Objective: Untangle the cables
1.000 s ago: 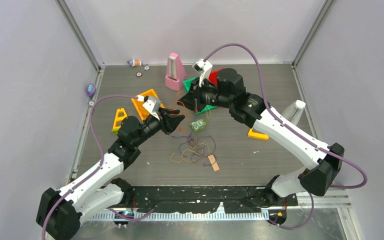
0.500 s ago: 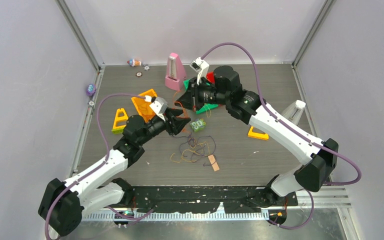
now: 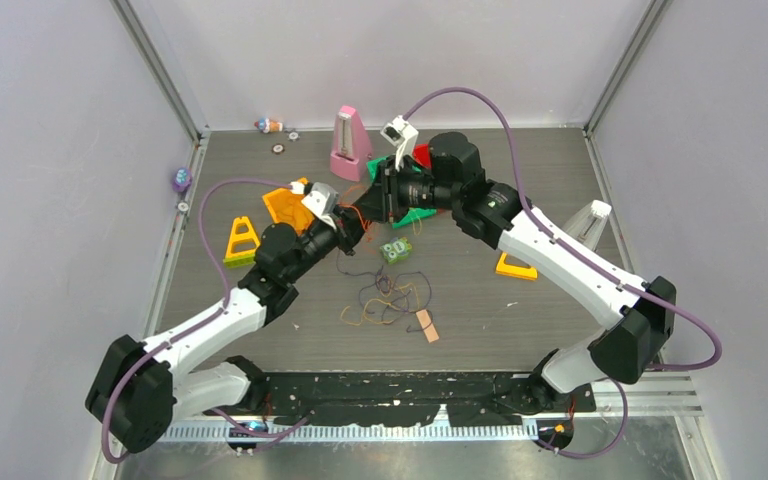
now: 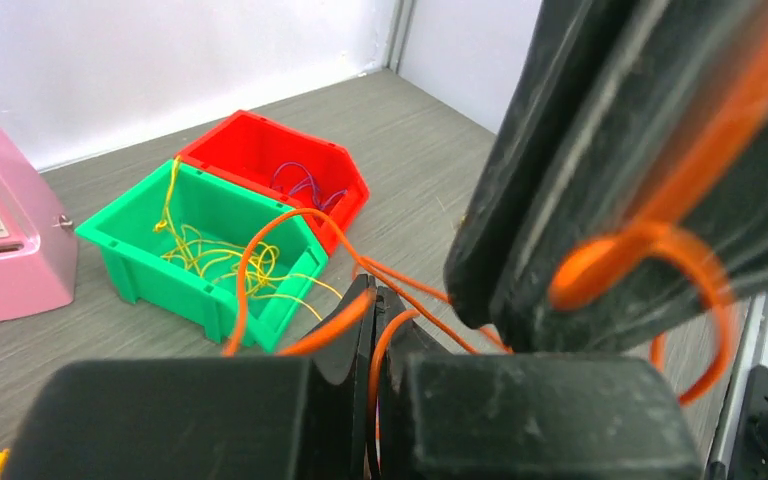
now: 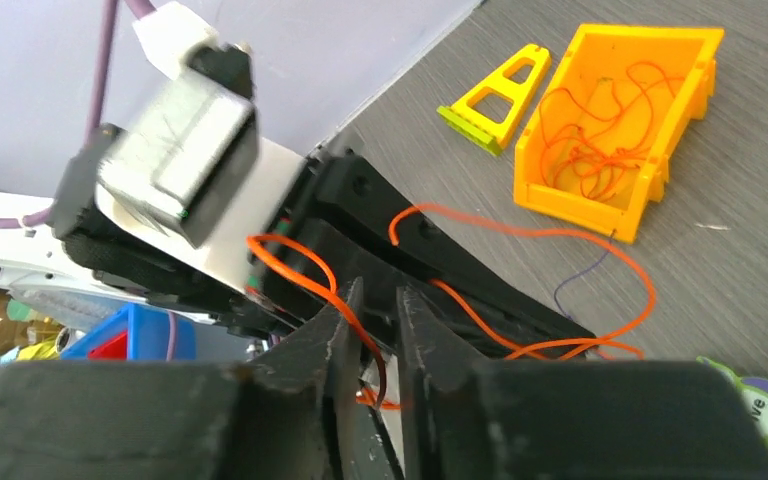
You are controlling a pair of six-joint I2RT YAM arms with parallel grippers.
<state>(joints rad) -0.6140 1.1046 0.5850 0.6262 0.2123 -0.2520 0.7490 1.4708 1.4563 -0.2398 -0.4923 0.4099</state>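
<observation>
the left gripper (image 4: 372,335) was pinched almost shut on the thin orange string-like cable (image 4: 260,235), tip to tip with the right gripper (image 5: 370,345) above the grey slatted table (image 3: 570,160). the right jaws stood narrow with the same strand running through their gap; whether they clamped it could not be told. the other cables lay in a loose yellow and purple tangle (image 3: 392,298) nearer the arm bases. done well, one gripper would probably hold firm while the other drew the strand slowly clear of the knot, toward the open orange plastic bin (image 5: 610,130), watching for snagged loops
</observation>
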